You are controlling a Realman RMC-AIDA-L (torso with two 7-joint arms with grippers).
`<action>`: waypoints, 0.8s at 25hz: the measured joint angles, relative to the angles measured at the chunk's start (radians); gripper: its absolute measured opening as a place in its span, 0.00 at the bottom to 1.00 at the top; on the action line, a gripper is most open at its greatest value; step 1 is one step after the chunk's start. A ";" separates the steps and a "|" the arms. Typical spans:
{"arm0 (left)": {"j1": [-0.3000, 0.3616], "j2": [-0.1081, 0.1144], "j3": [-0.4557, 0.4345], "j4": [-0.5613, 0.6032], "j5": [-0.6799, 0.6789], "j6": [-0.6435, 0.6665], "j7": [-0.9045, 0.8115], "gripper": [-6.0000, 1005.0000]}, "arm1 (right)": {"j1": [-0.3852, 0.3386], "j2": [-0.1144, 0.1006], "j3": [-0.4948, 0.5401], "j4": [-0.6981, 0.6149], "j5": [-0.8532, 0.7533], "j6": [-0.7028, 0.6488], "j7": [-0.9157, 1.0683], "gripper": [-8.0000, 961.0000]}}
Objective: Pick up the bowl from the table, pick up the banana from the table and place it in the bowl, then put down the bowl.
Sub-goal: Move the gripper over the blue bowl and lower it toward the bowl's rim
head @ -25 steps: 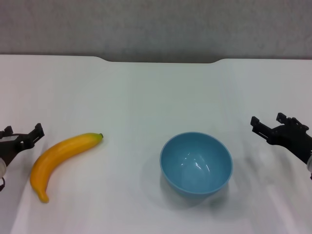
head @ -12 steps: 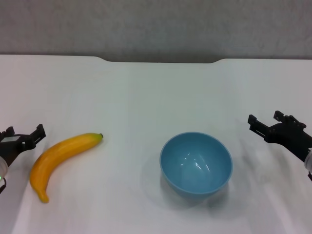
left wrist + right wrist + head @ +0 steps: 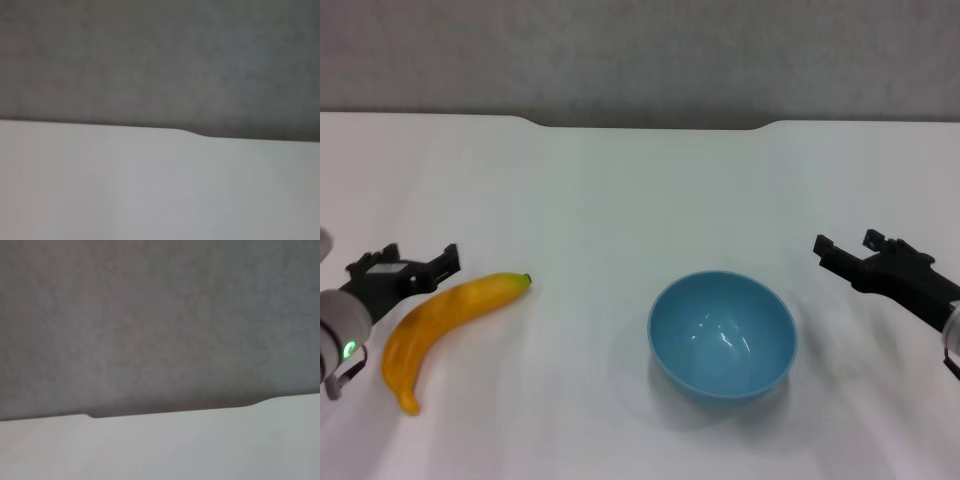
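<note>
The left tool (image 3: 415,262) hung low beside the banana (image 3: 445,322), fingers apart; the right tool (image 3: 848,250), also spread, hovered right of the bowl (image 3: 722,336).

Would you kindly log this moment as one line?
left end effector: open, beside banana | right end effector: open, right of bowl | nothing held

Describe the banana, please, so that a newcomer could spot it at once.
On the white table, look to the robot's left of the light-blue bowl. The banana lies flat beside the left gripper, the only long, curved, yellow-orange thing there.
</note>
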 joint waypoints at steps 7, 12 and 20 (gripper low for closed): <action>0.069 -0.008 0.034 -0.218 0.159 0.197 -0.101 0.86 | -0.091 -0.003 0.015 -0.365 -0.465 -0.253 0.347 0.91; 0.072 -0.001 0.093 -0.274 0.163 0.270 -0.127 0.86 | -0.101 -0.004 0.080 -0.533 -0.968 -0.231 0.808 0.91; 0.132 -0.012 0.098 -0.388 0.244 0.300 -0.119 0.86 | 0.010 -0.004 0.271 -0.591 -1.500 0.036 1.281 0.91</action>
